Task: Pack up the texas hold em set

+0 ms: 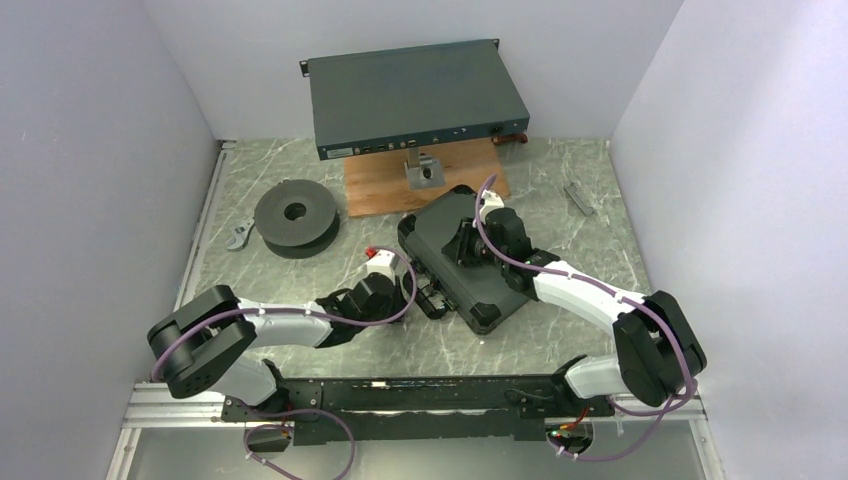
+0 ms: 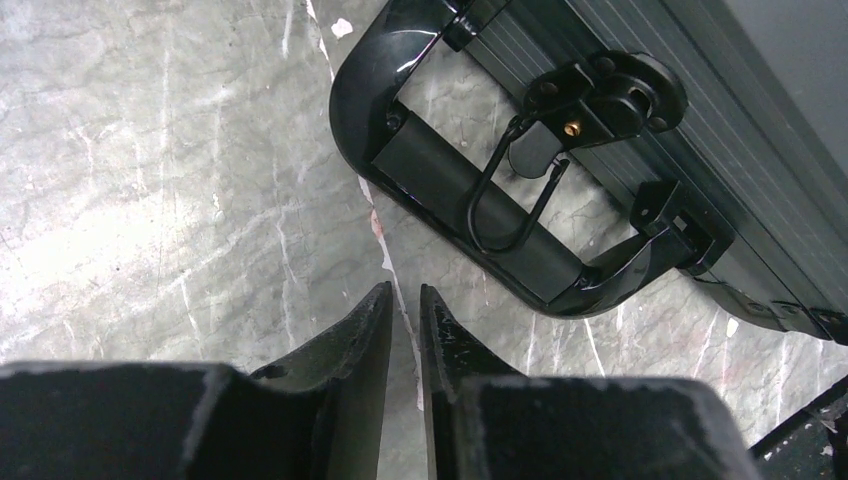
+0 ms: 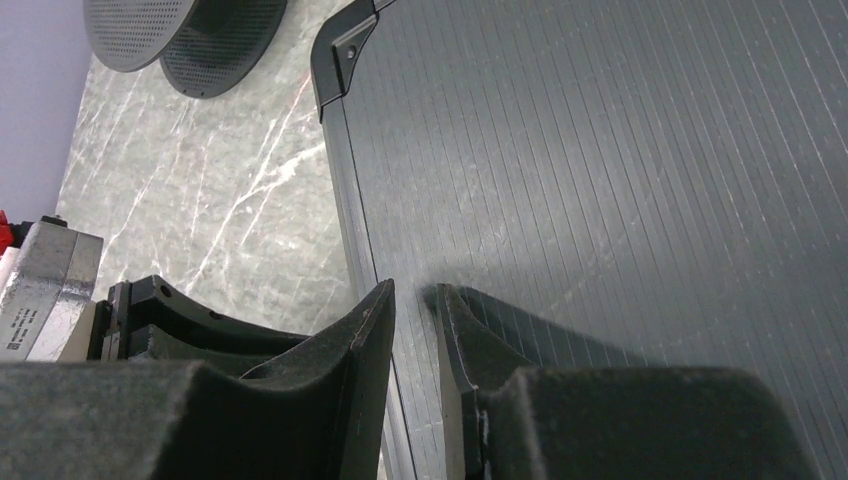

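Note:
The black case (image 1: 492,292) lies closed and flat in the middle of the table, its handle (image 1: 432,296) facing my left arm. My left gripper (image 1: 403,290) is shut and empty, low over the table just short of the handle (image 2: 470,210); its tips (image 2: 405,290) do not touch the handle. A latch (image 2: 600,95) shows on the case's side. My right gripper (image 1: 465,246) is slightly open and empty, its tips (image 3: 412,288) on or just above the ribbed lid (image 3: 600,150) near its left edge. The chips, cards and discs are hidden.
A dark grey round spool (image 1: 295,215) lies at the left. A flat teal-grey metal box (image 1: 415,100) rests at the back over a wooden board (image 1: 385,188). A small metal bar (image 1: 578,197) lies at the right. Walls close in on three sides.

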Tool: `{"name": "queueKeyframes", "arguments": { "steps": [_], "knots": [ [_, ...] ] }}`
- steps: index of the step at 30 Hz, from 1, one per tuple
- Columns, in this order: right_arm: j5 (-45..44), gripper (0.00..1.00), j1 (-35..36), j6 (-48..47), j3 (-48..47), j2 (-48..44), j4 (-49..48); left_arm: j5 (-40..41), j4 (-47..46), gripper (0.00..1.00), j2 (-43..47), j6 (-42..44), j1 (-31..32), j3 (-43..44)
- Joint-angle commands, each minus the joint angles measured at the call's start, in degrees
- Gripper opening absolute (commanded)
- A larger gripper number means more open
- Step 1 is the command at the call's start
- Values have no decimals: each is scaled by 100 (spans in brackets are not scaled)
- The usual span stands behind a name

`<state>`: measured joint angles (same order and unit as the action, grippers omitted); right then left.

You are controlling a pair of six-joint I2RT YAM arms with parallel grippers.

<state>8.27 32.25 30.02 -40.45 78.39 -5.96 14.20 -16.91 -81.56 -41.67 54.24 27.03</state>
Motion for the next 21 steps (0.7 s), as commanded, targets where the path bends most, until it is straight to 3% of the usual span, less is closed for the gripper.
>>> {"name": "queueKeyframes", "arguments": {
  "steps": [1, 21],
  "knots": [
    [-279, 26, 114, -183, 514, 492, 1902, -107, -261, 21, -78, -43, -19, 221],
    [-808, 24, 708, 199, 529, 628, 2288, -190, -251, 19, -344, 5, -26, 514]
  ]
}}
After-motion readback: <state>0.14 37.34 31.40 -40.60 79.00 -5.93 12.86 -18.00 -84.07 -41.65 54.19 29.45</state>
